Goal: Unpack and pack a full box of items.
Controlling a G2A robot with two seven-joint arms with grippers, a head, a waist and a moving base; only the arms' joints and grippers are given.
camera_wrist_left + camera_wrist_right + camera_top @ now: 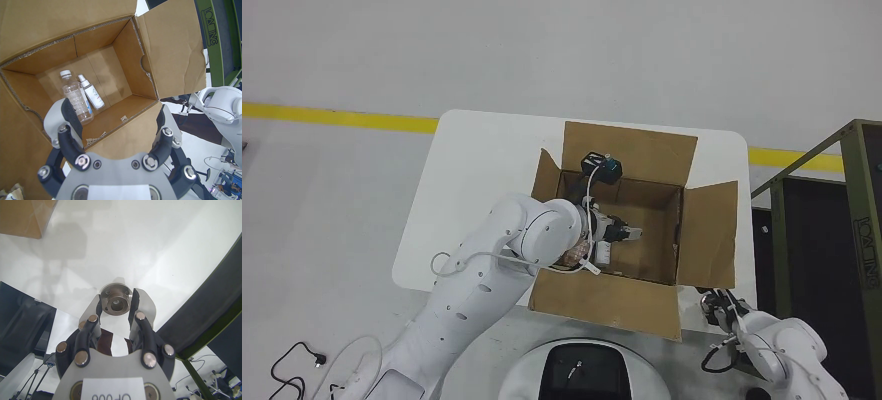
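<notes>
While left gripper (114, 108) gapes above box (122, 47) (bottle (77, 98), sprayer (91, 92) inside), right gripper (116, 293) straddles flange (115, 305).

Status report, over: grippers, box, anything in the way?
Left gripper open above the box. Right gripper part open around a metal flange. Clear bottle and spray bottle side by side inside. Nothing blocking them.

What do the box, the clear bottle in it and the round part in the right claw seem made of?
The box: corrugated cardboard, matte brown; fluted edges show. The clear bottle: probably thin plastic, glossy and see-through. The round part in the right claw: apparently metal, dull grey sheen, drilled holes.
</notes>
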